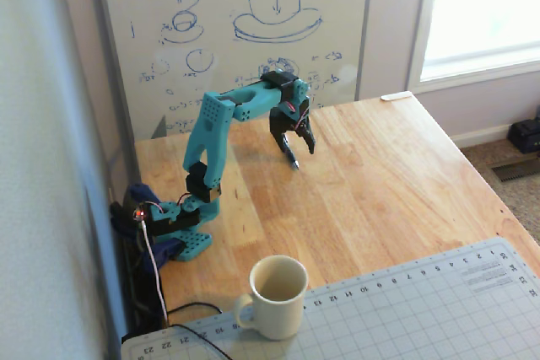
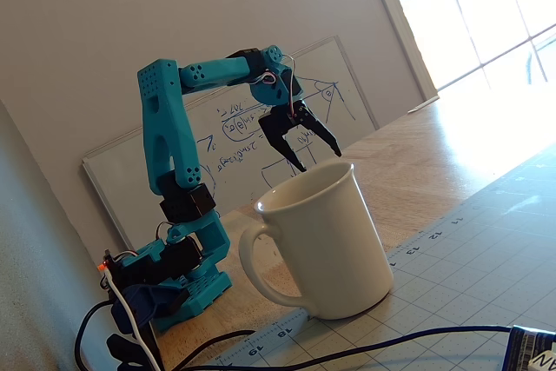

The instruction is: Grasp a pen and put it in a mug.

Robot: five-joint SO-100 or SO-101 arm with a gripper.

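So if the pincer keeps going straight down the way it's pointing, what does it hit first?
The pincer points down, jaws apart, right over the slim dark pen lying on the wooden table. It would likely meet the pen first, though the remaining gap is unclear.

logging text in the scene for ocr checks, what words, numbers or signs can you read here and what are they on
"13", "12", "11", "10", "9", "8": ruler numbers along the edge of the cutting mat, which also run up its right side.
"19", "13", "12": the same mat's edge in the other fixed view.
Whiteboard: blue handwriting and sketches, too blurred to read.
Small print at the mat's far corner: too small.
Mug: no markings.
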